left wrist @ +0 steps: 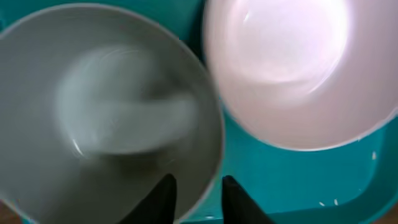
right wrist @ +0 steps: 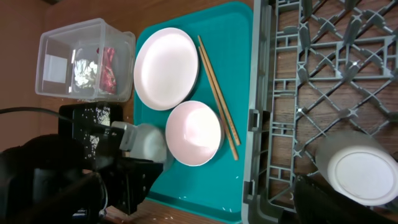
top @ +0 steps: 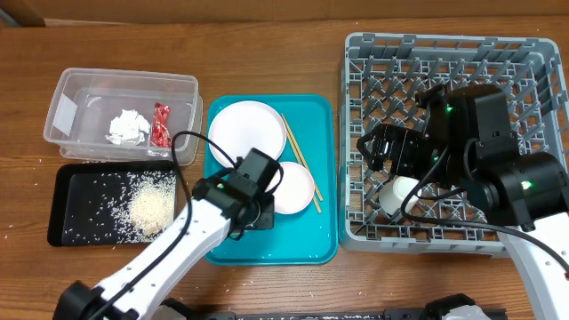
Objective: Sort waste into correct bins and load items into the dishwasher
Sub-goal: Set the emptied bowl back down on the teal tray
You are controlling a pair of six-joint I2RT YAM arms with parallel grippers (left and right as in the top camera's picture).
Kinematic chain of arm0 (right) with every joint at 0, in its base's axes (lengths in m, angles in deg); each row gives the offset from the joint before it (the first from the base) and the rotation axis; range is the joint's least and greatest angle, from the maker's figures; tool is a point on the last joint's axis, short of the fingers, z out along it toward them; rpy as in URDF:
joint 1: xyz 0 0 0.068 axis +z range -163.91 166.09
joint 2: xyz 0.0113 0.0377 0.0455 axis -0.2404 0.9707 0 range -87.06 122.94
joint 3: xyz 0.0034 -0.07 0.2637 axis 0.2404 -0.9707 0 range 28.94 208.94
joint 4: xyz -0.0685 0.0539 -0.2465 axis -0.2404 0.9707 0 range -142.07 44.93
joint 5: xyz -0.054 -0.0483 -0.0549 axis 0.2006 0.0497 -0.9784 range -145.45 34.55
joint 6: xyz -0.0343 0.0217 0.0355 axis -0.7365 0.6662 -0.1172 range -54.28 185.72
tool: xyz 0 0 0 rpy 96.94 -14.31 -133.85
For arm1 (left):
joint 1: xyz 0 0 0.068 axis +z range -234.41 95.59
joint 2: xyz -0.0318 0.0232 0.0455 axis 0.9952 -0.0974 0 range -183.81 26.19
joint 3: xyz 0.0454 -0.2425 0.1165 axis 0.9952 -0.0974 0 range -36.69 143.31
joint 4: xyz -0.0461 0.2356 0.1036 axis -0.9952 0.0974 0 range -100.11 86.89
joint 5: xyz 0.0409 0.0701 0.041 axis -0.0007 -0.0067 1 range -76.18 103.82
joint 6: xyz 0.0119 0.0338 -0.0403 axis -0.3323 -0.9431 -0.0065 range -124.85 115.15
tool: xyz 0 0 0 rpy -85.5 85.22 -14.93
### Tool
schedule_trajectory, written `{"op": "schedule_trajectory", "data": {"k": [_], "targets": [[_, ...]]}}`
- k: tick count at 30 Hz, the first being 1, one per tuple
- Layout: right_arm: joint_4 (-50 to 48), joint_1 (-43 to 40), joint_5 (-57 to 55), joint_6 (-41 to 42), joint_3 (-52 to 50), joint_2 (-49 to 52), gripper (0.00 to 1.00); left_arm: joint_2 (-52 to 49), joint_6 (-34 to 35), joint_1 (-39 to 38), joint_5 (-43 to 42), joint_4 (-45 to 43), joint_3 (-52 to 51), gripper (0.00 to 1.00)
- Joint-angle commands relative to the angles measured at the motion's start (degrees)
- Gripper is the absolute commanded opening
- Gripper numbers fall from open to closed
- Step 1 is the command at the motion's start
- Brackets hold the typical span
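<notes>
The overhead camera looks straight down from well above on most of the counter, with the far edge along the top of its frame, the clear tub toward the far-left corner and the grey rack toward the right edge. The left wrist camera hangs very close over the teal tray; a shaded bowl and a bright bowl fill its blurred frame. The right wrist camera sits higher, above the rack's left side, facing down and leftward. It shares the tray, bright bowl and tub with the overhead.
</notes>
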Motion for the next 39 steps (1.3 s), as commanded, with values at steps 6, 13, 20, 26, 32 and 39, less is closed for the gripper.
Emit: {"op": "schedule_trajectory", "data": {"k": [6, 13, 20, 26, 32, 39], "targets": [[-0.55, 5.46, 0.04, -3.45, 0.96, 4.04, 0.99, 1.84, 1.86, 2.14, 6.38, 11.93, 9.31, 0.52], [-2.05, 9.22, -2.95, -2.25, 0.96, 7.96, 0.94, 4.61, 0.48, 7.04, 7.28, 18.67, 16.06, 0.61], [-3.37, 8.26, -10.78, 0.83, 1.18, 5.70, 0.98, 9.27, -4.48, 10.64, 7.34, 26.16, 22.67, 0.56], [-8.52, 4.37, -16.50, 1.81, 1.16, -1.57, 1.00, 14.36, -8.68, 10.75, 7.43, 31.54, 31.12, 0.84], [-9.42, 4.39, -16.06, 1.86, 1.07, -2.89, 1.00, 16.65, -8.87, 10.75, 4.33, 35.26, 37.40, 1.00], [-9.46, 4.37, -16.09, 1.79, 1.07, -1.14, 1.00, 16.33, -8.87, 10.75, -3.80, 35.65, 38.21, 1.00]]}}
